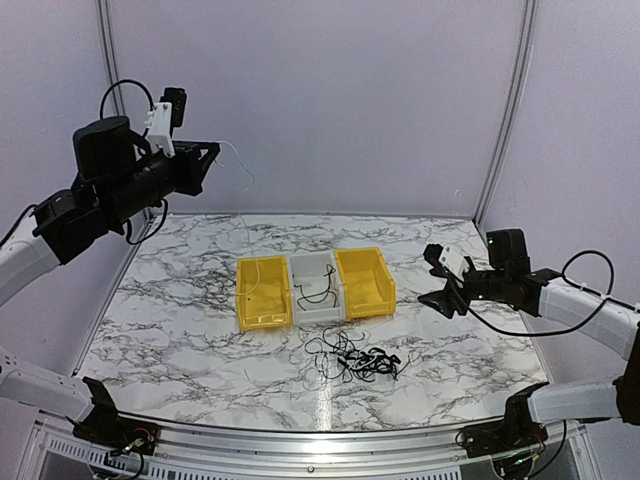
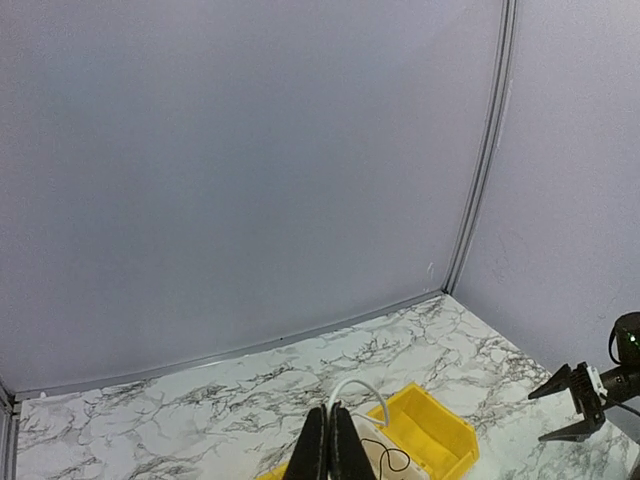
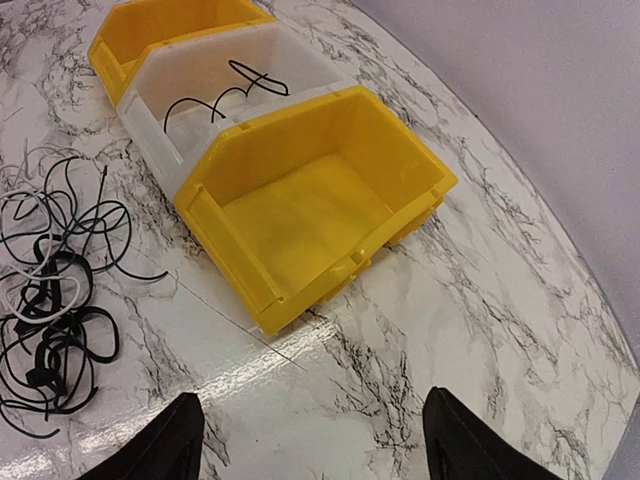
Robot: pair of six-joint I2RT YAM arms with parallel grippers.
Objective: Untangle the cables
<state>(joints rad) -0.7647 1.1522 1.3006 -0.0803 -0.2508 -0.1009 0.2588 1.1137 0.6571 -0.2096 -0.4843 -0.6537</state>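
Up high, left gripper (image 1: 207, 160) is pinched shut on the white cable (image 2: 352, 381); its wrist view and the top view show that. Right gripper (image 3: 312, 440) gapes empty above marble table (image 1: 180, 330); black tangle (image 1: 362, 362) nearby, lilac walls (image 1: 330, 100).

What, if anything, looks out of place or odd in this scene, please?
A knotted heap of thin black cords lies on the marble table in front of the yellow and clear plastic bins, unsorted. Also, the left tool, shut, holds a thin whitish cable high in the air. Nothing looks spilled or damaged.
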